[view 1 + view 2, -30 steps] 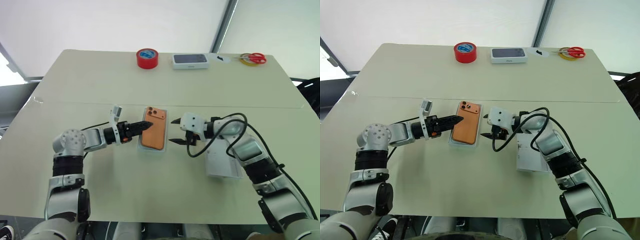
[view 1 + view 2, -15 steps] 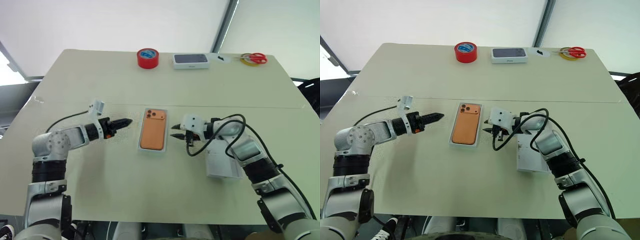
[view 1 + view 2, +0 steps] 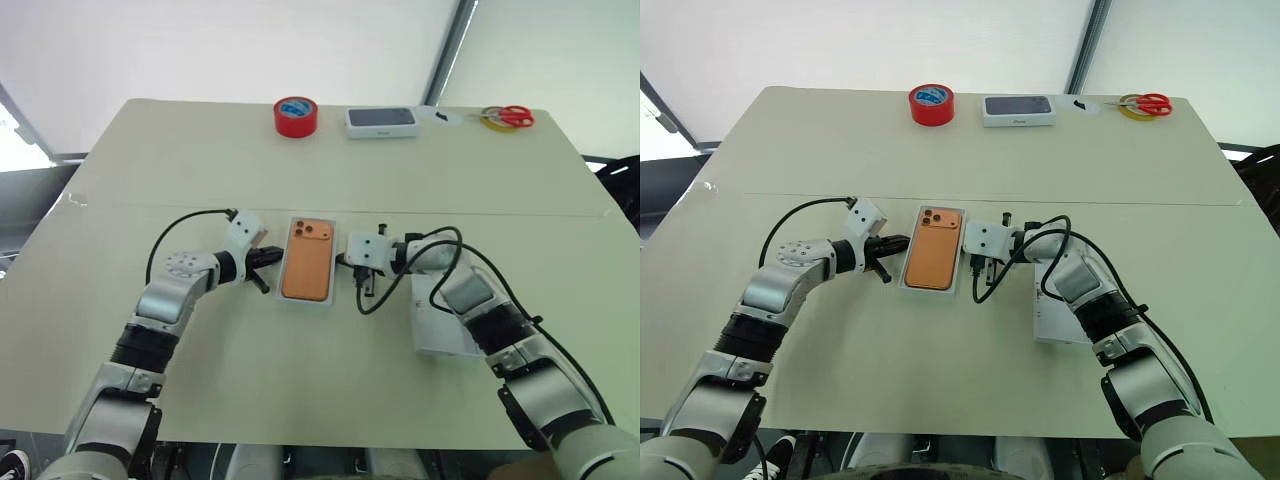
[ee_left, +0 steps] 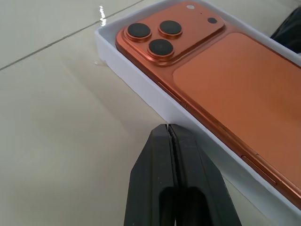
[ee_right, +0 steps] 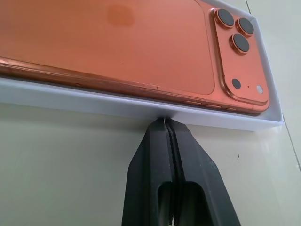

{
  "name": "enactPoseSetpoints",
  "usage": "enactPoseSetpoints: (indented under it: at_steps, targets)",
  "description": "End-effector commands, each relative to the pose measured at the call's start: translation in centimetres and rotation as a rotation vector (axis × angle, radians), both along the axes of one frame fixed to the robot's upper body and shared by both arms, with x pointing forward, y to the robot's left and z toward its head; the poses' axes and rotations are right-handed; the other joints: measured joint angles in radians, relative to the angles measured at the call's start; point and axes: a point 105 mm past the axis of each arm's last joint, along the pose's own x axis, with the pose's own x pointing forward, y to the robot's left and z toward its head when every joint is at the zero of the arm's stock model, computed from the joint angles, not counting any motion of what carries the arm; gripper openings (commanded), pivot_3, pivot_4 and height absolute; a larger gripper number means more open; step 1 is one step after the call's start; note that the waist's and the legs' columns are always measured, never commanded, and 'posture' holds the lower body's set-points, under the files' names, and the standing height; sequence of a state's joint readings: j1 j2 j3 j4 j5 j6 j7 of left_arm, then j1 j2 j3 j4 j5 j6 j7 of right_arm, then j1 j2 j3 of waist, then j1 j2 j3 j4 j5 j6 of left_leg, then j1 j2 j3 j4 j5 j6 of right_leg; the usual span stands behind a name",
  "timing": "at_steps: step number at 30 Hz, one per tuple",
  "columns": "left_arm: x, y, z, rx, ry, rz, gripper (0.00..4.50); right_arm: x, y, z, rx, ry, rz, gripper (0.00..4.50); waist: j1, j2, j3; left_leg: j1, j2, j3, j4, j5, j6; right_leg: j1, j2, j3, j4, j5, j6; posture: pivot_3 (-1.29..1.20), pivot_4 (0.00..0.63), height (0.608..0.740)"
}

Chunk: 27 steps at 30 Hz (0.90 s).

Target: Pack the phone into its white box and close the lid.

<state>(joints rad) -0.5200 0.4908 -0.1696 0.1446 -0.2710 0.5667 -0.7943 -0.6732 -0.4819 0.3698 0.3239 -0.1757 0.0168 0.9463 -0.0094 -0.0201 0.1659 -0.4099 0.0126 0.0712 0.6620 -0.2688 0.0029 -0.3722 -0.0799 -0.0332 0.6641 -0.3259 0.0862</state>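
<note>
Flanking phone (image 3: 306, 261) in white box (image 4: 141, 89): left claw (image 4: 168, 129), right claw (image 5: 164, 123) both pinched together; wrist views show tips at box walls.

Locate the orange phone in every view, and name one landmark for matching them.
Left eye view: flat orange smartphone at table centre, inside the shallow white carton box.
Right eye view: centre.
Left wrist view: upper right.
Right wrist view: upper half.
Shared landmark: its raised three-lens camera block.
</note>
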Motion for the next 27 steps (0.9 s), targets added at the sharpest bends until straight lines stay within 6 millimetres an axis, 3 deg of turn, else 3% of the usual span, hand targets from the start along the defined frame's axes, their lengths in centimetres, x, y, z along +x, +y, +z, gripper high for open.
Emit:
enactPoseSetpoints:
  at_steps: [1,5,13,17,27]
  targets:
    - [-2.7,-4.1,0.1,-0.099,0.065,-0.209,0.04,-1.4,0.0,1.6,0.034,-0.004,0.058,0.00,0.004,0.000,0.000,0.000,0.000,0.000,0.000,0.000,0.001,0.000,0.000,0.000,0.000,0.000,0.000,0.00,0.150,0.730]
    - [-3.5,-6.2,1.6,-0.212,0.105,-0.271,0.04,-3.2,-2.0,1.4,-0.018,0.031,0.068,0.00,0.012,0.000,0.000,-0.001,0.000,0.000,0.003,-0.002,0.003,0.001,-0.001,0.000,-0.001,0.000,0.000,0.00,0.150,0.730]
    - [-6.1,-9.7,1.3,-0.221,0.164,-0.427,0.04,-6.9,-5.4,0.9,-0.095,0.147,0.046,0.00,0.021,0.000,0.001,-0.001,0.000,0.000,0.003,-0.002,0.003,0.001,-0.001,0.000,-0.001,0.000,0.000,0.00,0.150,0.730]
    - [-5.8,-9.9,0.6,-0.209,0.167,-0.404,0.04,-8.4,-6.0,0.8,-0.096,0.191,0.039,0.00,0.020,0.000,0.001,-0.001,0.000,0.000,0.003,-0.003,0.006,0.001,-0.001,0.000,-0.001,0.000,0.000,0.00,0.150,0.730]
    - [-5.8,-8.0,-0.2,-0.157,0.186,-0.377,0.04,-7.2,-7.5,0.7,-0.126,0.129,-0.035,0.00,0.018,0.001,0.001,-0.001,0.000,0.000,0.003,-0.002,0.004,0.001,-0.001,0.000,-0.001,0.000,0.000,0.00,0.150,0.730]
